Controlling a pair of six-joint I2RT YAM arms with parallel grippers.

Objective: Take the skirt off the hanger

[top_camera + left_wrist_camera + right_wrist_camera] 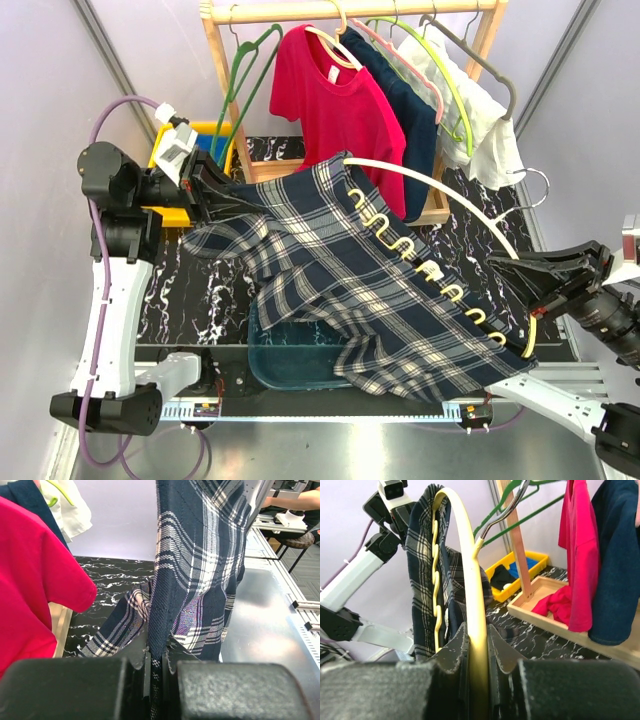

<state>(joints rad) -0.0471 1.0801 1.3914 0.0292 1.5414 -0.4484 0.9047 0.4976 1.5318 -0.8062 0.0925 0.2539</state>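
The skirt [415, 130] hangs on the hanger [405, 62] at the far rack [300, 11], just right of the red T-shirt [335, 110]. The left gripper [156, 662] is closed tight on the plaid garment [350, 270]. The right gripper [479, 640] is clamped on the cream hanger [440, 190] that carries this garment.

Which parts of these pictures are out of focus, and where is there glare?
Left wrist view: the left end effector is slightly soft, the plaid skirt beyond it sharp; the metal surface at right has a dull sheen. Right wrist view: the right end effector and the nearest stretch of the cream hanger are blurred, the red T-shirt sharper. Top external view: even light, everything sharp.
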